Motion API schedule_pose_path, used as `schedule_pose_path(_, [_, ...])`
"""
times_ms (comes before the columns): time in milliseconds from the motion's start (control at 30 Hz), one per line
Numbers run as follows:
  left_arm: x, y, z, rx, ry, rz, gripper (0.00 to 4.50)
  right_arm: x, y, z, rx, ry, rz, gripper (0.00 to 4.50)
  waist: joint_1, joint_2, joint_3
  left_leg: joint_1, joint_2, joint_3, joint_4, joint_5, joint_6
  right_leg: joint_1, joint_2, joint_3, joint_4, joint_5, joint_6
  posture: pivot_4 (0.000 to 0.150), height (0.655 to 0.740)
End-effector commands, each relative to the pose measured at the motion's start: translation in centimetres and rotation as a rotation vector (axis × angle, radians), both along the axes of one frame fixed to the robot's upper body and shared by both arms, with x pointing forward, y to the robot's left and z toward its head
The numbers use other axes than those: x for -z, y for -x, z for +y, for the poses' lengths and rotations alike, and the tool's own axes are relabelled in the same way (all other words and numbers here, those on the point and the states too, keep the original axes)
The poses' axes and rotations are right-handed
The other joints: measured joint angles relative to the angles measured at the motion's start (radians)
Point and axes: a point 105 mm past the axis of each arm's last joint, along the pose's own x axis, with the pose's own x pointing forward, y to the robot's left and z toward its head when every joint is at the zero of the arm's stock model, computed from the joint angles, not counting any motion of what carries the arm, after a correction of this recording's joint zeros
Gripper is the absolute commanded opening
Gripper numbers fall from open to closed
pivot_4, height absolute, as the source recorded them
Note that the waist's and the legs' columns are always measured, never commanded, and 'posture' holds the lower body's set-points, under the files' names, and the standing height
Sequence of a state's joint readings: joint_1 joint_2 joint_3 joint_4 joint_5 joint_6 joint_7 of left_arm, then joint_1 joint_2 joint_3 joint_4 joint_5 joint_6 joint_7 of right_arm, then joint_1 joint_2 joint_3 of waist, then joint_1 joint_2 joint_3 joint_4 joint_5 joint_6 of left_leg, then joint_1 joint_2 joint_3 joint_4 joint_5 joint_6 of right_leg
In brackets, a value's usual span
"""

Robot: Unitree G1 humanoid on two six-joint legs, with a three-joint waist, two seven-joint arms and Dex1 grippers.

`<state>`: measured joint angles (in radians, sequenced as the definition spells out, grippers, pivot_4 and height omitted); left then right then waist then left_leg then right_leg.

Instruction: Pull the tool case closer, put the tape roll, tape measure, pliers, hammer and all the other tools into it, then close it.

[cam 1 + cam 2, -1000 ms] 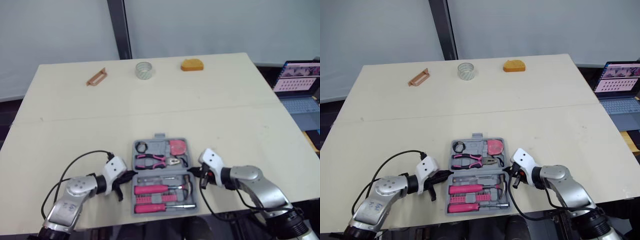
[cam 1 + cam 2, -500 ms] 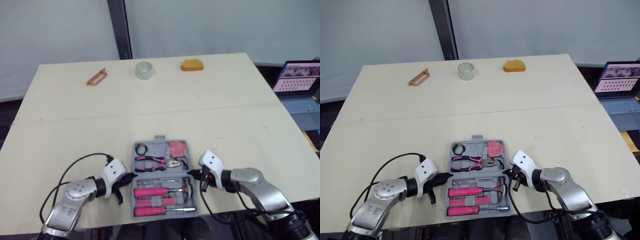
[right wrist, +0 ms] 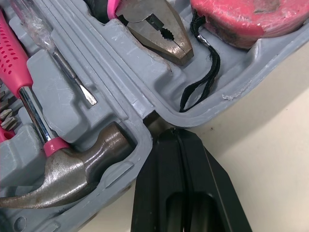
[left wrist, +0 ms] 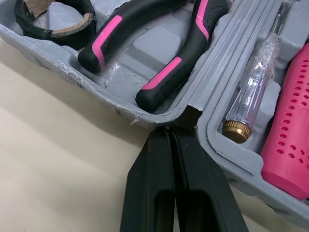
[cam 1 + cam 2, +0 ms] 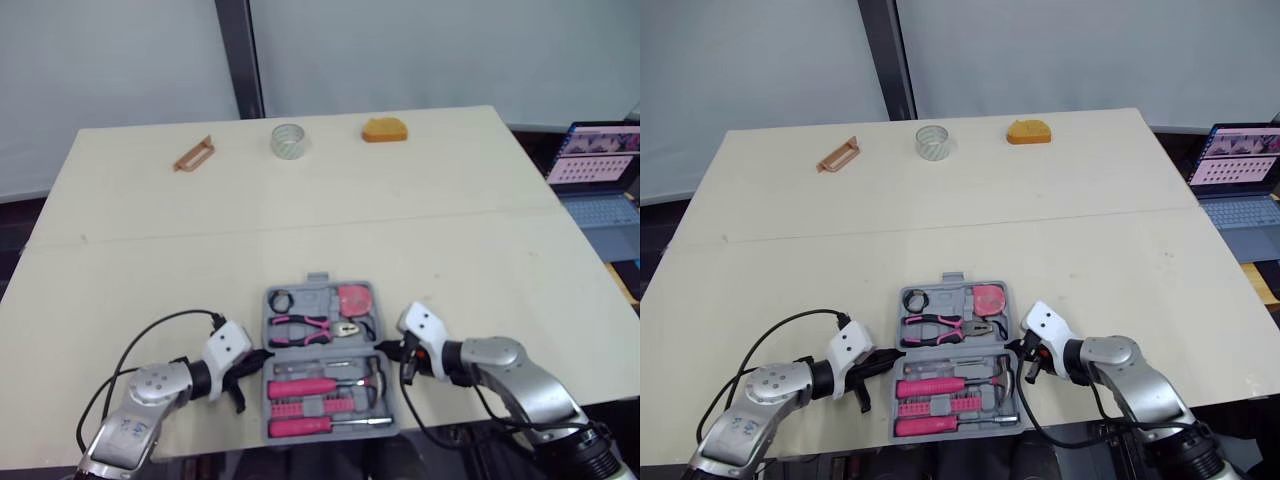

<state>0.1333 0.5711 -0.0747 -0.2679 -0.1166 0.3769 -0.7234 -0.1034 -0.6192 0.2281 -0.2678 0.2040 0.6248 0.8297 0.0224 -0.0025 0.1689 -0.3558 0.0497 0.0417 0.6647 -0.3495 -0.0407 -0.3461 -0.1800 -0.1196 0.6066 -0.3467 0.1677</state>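
Note:
The grey tool case (image 5: 318, 278) lies open near the table's front edge. In it are a black tape roll (image 5: 283, 297), pink-handled pliers (image 5: 305, 325), a pink tape measure (image 5: 354, 297), a hammer (image 3: 72, 169), a pink-handled driver and a clear-handled screwdriver. My left gripper (image 5: 262, 353) is shut, its tip against the notch at the middle of the case's left side (image 4: 188, 116). On the opposite side my right gripper (image 5: 385, 347) is also shut, with its tip at the matching notch beside the hammer head. A clear tape roll (image 5: 287, 140) stands at the far edge.
At the table's far edge lie a brown handle-shaped piece (image 5: 193, 154) on the left and an orange object (image 5: 385, 129) right of the clear roll. A laptop (image 5: 600, 180) sits off the table to the right. Bare tabletop lies between the case and the far items.
The case has slid a little nearer to the front edge, with both shut grippers moving back alongside it.

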Motion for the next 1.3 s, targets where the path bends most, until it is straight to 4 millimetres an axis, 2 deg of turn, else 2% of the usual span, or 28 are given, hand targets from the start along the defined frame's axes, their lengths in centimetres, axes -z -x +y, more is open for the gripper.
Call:
schedule_pose_path(33, [-0.1, 0.0, 2.4, -0.054, -0.043, 0.013, 0.14, -1.3, -0.4, -0.9, 0.005, -0.011, -0.049, 0.0, -0.001, 0.0, 0.0, 0.0, 0.0, 0.0, 0.0, 0.0, 0.0, 0.0, 0.0, 0.0, 0.0, 0.0, 0.0, 0.15, 0.74])
schedule_pose_path(133, [-1.1, -0.4, 4.2, -0.079, -0.06, -0.014, 0.14, -2.0, -0.8, -2.2, 0.037, -0.008, -0.07, 0.0, 0.0, 0.0, 0.0, 0.0, 0.0, 0.0, 0.0, 0.0, 0.0, 0.0, 0.0, 0.0, 0.0, 0.0, 0.0, 0.15, 0.74])
schedule_pose_path(200, [-2.8, -0.5, 4.6, -0.072, -0.009, -0.044, 0.14, -2.8, -1.0, -3.1, 0.053, -0.003, -0.09, 0.0, 0.001, 0.0, 0.0, 0.0, 0.0, 0.0, 0.0, 0.0, 0.0, 0.0, 0.0, 0.0, 0.0, 0.0, 0.0, 0.15, 0.74])
schedule_pose_path(267, [-5.3, 0.1, 3.9, 0.015, 0.083, -0.08, 0.14, -3.9, -1.3, -3.8, 0.062, -0.017, -0.108, 0.0, 0.0, -0.001, 0.001, -0.001, 0.0, 0.0, 0.0, 0.0, 0.0, 0.0, 0.0, 0.0, 0.0, 0.0, 0.0, 0.15, 0.74])
schedule_pose_path(333, [-6.9, 1.7, 2.7, 0.132, 0.158, -0.069, 0.14, -5.1, -1.5, -4.0, 0.072, -0.068, -0.112, 0.0, 0.001, -0.002, 0.002, -0.001, 0.0, 0.0, 0.0, 0.0, 0.0, 0.0, 0.0, 0.0, 0.0, 0.0, 0.0, 0.15, 0.74])
schedule_pose_path(433, [-8.0, 4.9, 0.4, 0.337, 0.23, -0.015, 0.14, -7.4, -2.5, -3.7, 0.12, -0.207, -0.095, 0.0, -0.001, -0.002, 0.003, 0.0, 0.0, 0.0, 0.0, 0.0, 0.0, 0.0, 0.0, 0.0, -0.001, 0.0, 0.0, 0.15, 0.74])
schedule_pose_path(567, [-7.4, 6.6, -1.0, 0.442, 0.255, 0.015, 0.14, -8.4, -4.0, -3.2, 0.173, -0.283, -0.094, 0.0, -0.002, 0.0, 0.004, 0.0, 0.001, 0.0, -0.001, 0.0, 0.0, 0.0, 0.0, 0.0, 0.0, 0.0, 0.0, 0.15, 0.74])
schedule_pose_path(767, [-4.1, 6.5, -3.2, 0.516, 0.213, -0.06, 0.14, -8.3, -5.6, -2.8, 0.218, -0.32, -0.04, 0.0, 0.003, 0.001, 0.004, -0.001, 0.0, 0.001, 0.0, 0.0, 0.0, 0.0, 0.0, 0.0, -0.001, 0.0, -0.001, 0.15, 0.74])
schedule_pose_path(967, [-1.0, 6.0, -3.5, 0.524, 0.159, -0.095, 0.14, -7.9, -6.3, -3.2, 0.268, -0.353, 0.009, 0.0, 0.001, 0.001, 0.004, -0.001, 0.0, 0.001, 0.0, 0.0, 0.0, -0.002, 0.0, 0.001, 0.0, 0.0, -0.001, 0.15, 0.74])
schedule_pose_path(1267, [0.1, 5.6, -4.0, 0.535, 0.157, -0.099, 0.14, -7.2, -6.5, -3.6, 0.321, -0.429, 0.115, 0.0, -0.001, 0.001, 0.004, -0.003, 0.0, 0.002, 0.001, 0.0, 0.0, -0.005, 0.0, 0.001, 0.002, 0.0, -0.001, 0.15, 0.74])
schedule_pose_path(1300, [0.1, 5.5, -4.1, 0.535, 0.156, -0.098, 0.05, -7.2, -6.5, -3.6, 0.322, -0.443, 0.135, 0.25, -0.001, 0.001, 0.004, -0.003, 0.0, 0.002, 0.001, 0.0, 0.0, -0.005, 0.0, 0.001, 0.002, 0.0, -0.001, 0.15, 0.74])
